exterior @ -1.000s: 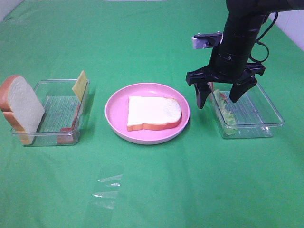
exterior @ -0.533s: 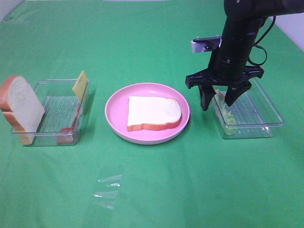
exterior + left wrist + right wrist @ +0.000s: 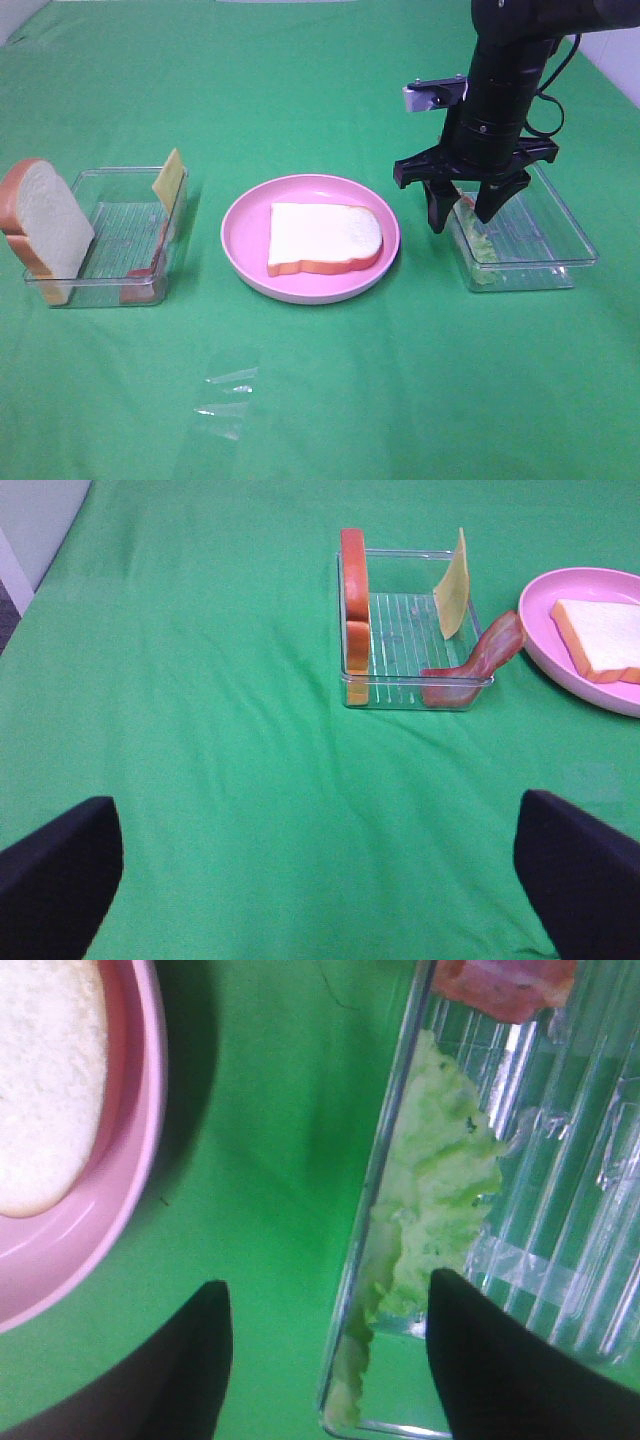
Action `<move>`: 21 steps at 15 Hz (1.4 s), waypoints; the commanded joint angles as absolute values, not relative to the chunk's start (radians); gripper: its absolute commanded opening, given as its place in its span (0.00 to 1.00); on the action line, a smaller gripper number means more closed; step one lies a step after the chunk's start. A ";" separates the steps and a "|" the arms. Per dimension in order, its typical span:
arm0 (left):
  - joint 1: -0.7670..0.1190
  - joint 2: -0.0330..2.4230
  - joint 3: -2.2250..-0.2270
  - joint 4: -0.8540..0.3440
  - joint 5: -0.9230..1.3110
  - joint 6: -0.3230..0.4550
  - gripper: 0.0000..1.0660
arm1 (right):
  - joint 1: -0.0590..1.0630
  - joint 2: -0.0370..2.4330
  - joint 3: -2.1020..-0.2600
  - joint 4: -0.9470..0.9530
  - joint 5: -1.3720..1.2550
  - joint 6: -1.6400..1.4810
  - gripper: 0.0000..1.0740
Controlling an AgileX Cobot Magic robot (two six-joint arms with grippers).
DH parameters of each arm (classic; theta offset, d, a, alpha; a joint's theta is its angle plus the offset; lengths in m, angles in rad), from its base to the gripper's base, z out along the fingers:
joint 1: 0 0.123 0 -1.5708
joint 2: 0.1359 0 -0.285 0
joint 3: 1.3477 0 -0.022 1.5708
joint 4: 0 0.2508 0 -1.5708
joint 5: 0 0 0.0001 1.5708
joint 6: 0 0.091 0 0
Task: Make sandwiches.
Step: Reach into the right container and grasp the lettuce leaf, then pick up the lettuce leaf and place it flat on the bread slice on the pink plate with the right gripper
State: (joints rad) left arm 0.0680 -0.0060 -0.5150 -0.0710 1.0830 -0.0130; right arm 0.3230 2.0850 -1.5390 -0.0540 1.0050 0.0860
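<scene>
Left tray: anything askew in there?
Yes. The bread stands on edge at one end of the tray. The cheese is propped upright against the opposite wall, and the bacon leans up over the rim beside it.

Table cloth (image 3: 330, 400): green fabric, matt, slight creases. Left tray (image 3: 110, 290) & right tray (image 3: 560, 250): clear plastic, glossy, ribbed floors. Plate (image 3: 245, 250): pink plastic, smooth, w/ soft sheen. Bread slice (image 3: 320, 235): white top grainy, matt; crust smooth. Lettuce (image 3: 440, 1190): crinkled, waxy-looking.

A wrinkled green tablecloth (image 3: 400, 400) meets a pale wall (image 3: 30, 520).
</scene>
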 commanded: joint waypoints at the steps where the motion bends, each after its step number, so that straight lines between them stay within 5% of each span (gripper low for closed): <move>1: 0.069 -0.017 -0.516 -0.080 1.072 -0.015 0.92 | 0.320 2.086 -1.541 -0.088 1.016 0.091 0.46; 5: 0.069 -0.017 -0.516 -0.080 1.072 -0.015 0.92 | 0.320 2.086 -1.541 -0.088 1.004 0.091 0.32; 9: 0.069 -0.017 -0.516 -0.080 1.072 -0.015 0.92 | 0.320 2.088 -1.541 -0.088 1.002 0.095 0.01; 21: 0.069 -0.017 -0.516 -0.080 1.072 -0.015 0.92 | 0.322 1.852 -1.541 -0.018 1.073 0.070 0.00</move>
State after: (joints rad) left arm 0.0680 -0.0060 -0.5150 -0.0710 1.0830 -0.0130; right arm 0.3230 1.8640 -1.5390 -0.0280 1.0590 0.0810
